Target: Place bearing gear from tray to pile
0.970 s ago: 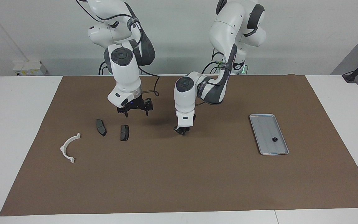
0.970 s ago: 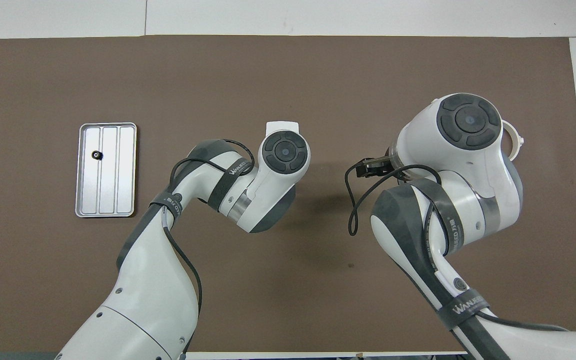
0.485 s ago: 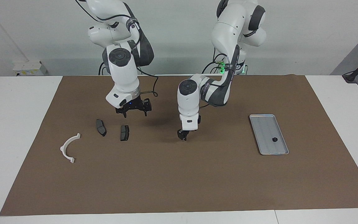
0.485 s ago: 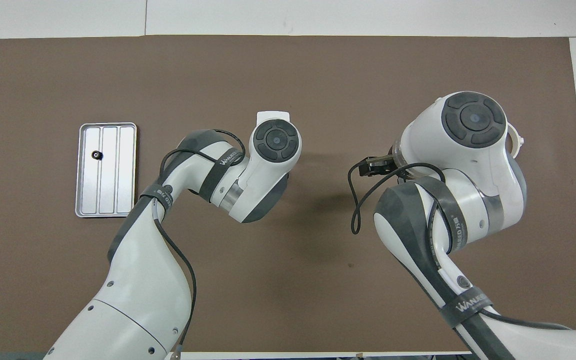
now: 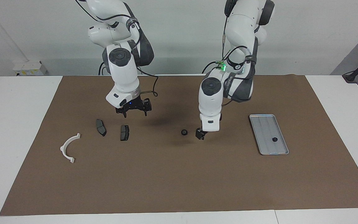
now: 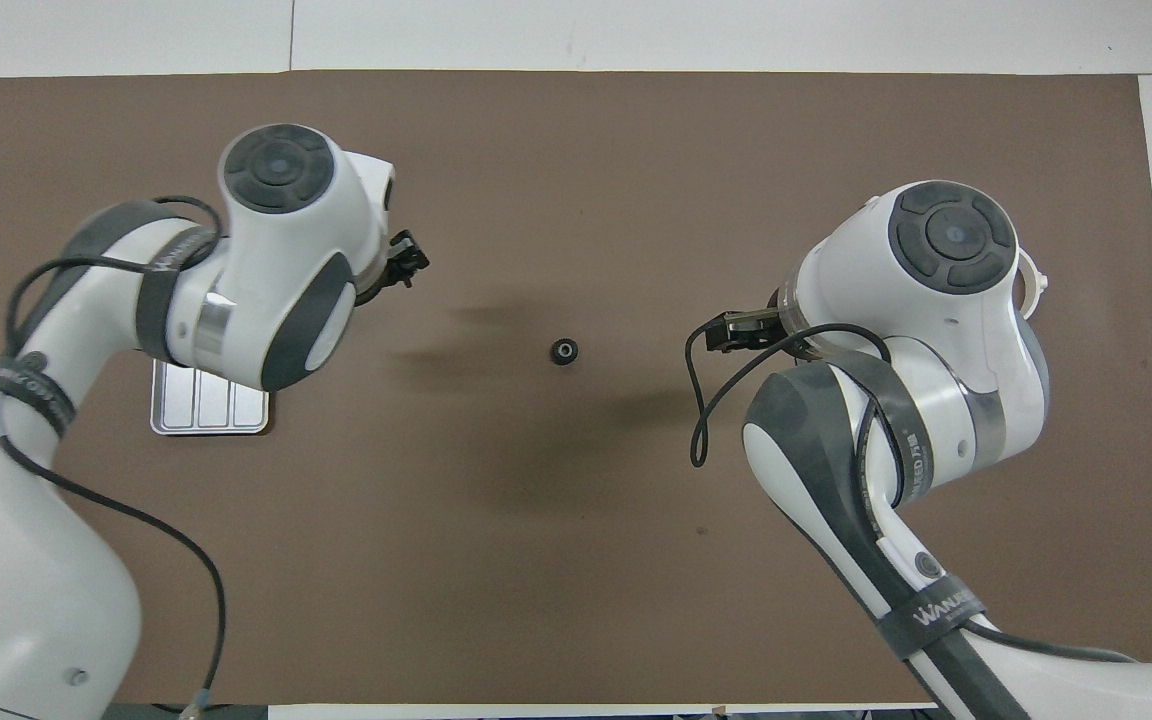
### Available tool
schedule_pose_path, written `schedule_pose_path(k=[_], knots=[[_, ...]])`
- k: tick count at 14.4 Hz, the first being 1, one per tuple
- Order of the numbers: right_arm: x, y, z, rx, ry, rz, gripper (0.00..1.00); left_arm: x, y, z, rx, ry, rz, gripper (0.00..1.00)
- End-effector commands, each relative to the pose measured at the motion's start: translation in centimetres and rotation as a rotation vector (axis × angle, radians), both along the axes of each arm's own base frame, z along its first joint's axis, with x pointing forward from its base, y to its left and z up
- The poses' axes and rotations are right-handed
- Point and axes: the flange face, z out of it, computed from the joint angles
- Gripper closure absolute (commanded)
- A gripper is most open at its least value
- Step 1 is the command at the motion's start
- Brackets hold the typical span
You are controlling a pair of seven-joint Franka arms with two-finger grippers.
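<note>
A small black bearing gear lies free on the brown mat, midway between the pile and the tray. My left gripper hangs well above the mat, some way from it on the tray's side, open and holding nothing. Another small black gear rests in the silver tray, which the left arm mostly covers in the overhead view. The pile is two dark brake pads and a white half-ring bracket. My right gripper waits open above the pads.
The brown mat covers most of the white table. A corner of the tray shows under the left arm in the overhead view, and the bracket's tip peeks out past the right arm's wrist.
My left gripper opened and left the bearing gear on the mat, then swung toward the tray's end of the table. The right arm has barely moved.
</note>
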Motion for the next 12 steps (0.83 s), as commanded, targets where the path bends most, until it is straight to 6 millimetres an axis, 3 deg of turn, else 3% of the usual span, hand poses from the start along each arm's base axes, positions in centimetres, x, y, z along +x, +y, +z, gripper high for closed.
schedule_pose_path(k=[1,4,6,7,12], knots=[[0.2,4.9,0.7,0.029,-0.013,-0.046,0.00,-0.4,8.3,-0.4,-0.016,0.053,-0.123,0.00],[-1.6,11.4,-1.3,0.030,-0.008,-0.105,0.00,0.9,16.4,-1.2,-0.037,0.023,-0.255,0.04],[-2.3,13.9,-3.6,0.023,0.001,-0.115,0.00,1.1,20.8,-2.1,-0.039,-0.026,-0.297,0.13],[-2.4,15.0,-4.4,0.029,-0.007,-0.112,0.00,1.1,21.9,-2.3,-0.039,-0.032,-0.314,0.22],[-0.9,18.7,-7.4,0.032,-0.022,-0.111,0.00,2.1,22.5,-4.4,-0.035,-0.067,-0.331,0.37]])
